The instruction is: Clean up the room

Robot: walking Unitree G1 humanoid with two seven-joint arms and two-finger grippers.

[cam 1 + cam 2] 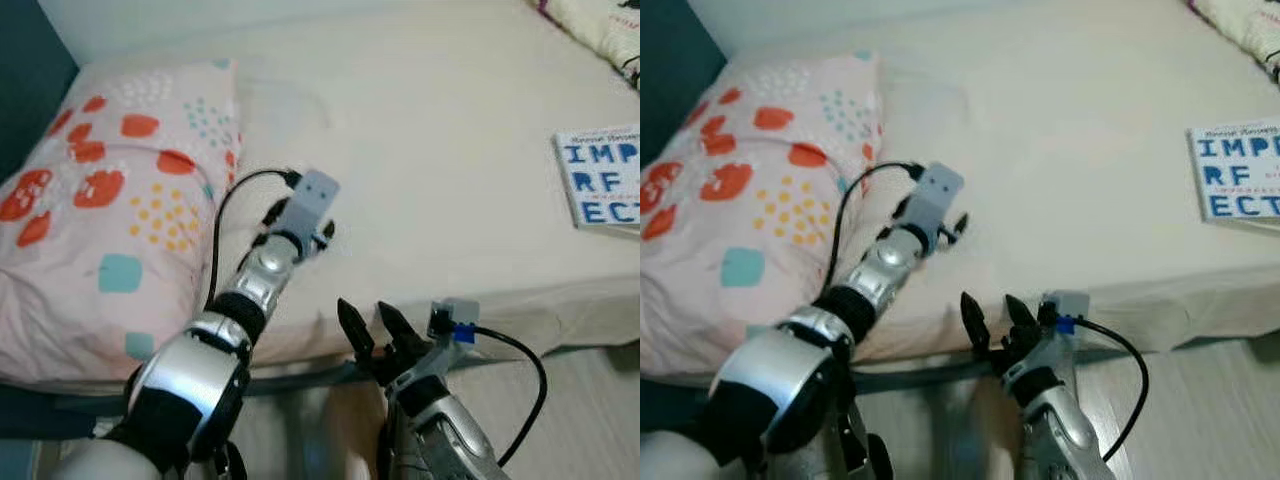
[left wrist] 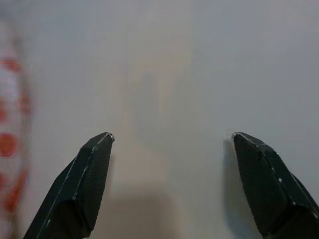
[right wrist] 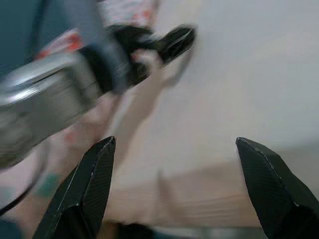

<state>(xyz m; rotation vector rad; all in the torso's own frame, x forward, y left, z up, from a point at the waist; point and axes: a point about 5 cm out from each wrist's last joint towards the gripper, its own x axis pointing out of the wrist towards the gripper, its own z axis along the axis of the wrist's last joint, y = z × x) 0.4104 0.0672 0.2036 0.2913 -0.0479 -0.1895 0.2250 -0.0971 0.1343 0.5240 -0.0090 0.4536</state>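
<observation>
Left claw: wide, empty, over bare bed; pillow just beside it. Right claw: spread, empty, at bed edge. Book well off to its right. Step, likely: reaching. Next: pick a target, probably the book.

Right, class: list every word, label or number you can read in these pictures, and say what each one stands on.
"IMP", "RF", "EC": large blue letters in three rows on the white book lying on the bed, each row cut off by the picture's edge.
A small line of print above them on the cover: too blurred to read.
</observation>
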